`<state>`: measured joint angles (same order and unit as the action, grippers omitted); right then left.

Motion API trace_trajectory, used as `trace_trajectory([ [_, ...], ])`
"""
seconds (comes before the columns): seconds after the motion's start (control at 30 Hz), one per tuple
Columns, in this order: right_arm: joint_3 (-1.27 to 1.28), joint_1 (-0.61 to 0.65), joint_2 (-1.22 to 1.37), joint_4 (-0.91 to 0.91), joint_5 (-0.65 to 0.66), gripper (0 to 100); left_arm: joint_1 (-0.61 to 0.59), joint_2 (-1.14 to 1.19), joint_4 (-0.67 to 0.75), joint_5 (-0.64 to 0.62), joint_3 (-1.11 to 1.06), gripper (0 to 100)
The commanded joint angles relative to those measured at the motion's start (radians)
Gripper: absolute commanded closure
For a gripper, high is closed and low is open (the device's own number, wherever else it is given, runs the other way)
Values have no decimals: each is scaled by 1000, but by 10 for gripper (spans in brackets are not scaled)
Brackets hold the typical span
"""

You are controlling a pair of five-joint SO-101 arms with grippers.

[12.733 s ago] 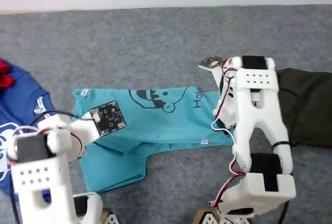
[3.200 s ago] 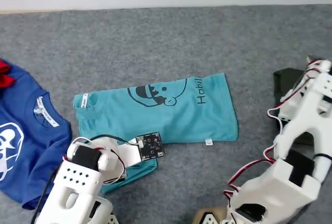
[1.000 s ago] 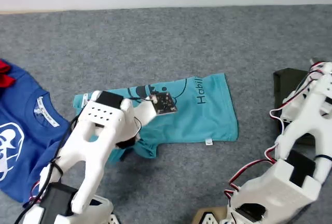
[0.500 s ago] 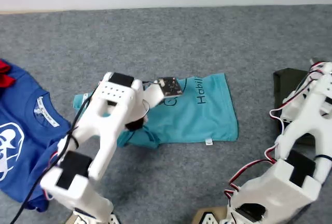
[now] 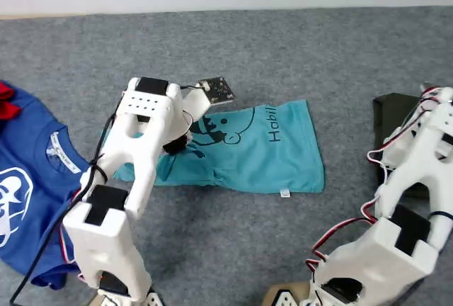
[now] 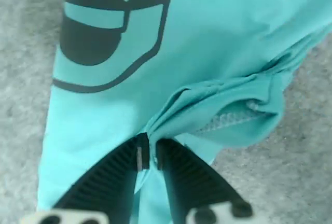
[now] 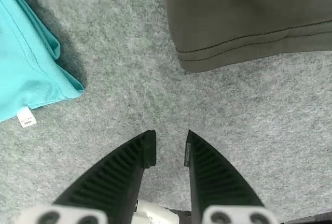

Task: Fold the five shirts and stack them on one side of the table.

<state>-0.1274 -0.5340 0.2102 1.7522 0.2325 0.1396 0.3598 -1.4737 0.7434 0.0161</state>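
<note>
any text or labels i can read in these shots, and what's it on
Teal shirt: dark lettering beside the cartoon print, cut off at the shirt's edge; no whole word reads.
White hem tag: too small to read.
Blue shirt neck label: too small to read.

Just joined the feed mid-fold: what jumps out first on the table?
The teal shirt lies partly folded mid-table, with the left gripper pinched on a raised fold of it. A blue shirt lies spread at the left edge, and the right gripper hangs open over the bare grey table beside a dark olive shirt.
</note>
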Motion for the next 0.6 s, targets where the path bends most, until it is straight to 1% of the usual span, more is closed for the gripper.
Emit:
trace_trajectory([
  [0.0, 5, -4, -53, 27, 9, 894, -8, 11, -3, 18, 45, 981],
  [0.13, 5, -4, -53, 27, 9, 894, -11, 21, 17, 17, 45, 910],
  [0.3, 5, -4, -53, 27, 9, 894, -21, 21, 41, 17, 47, 867],
  [0.37, 5, -4, -53, 27, 9, 894, -32, 21, 43, 20, 48, 863],
  [0.57, 5, -4, -53, 27, 8, 894, -109, 15, 120, 15, 84, 863],
])
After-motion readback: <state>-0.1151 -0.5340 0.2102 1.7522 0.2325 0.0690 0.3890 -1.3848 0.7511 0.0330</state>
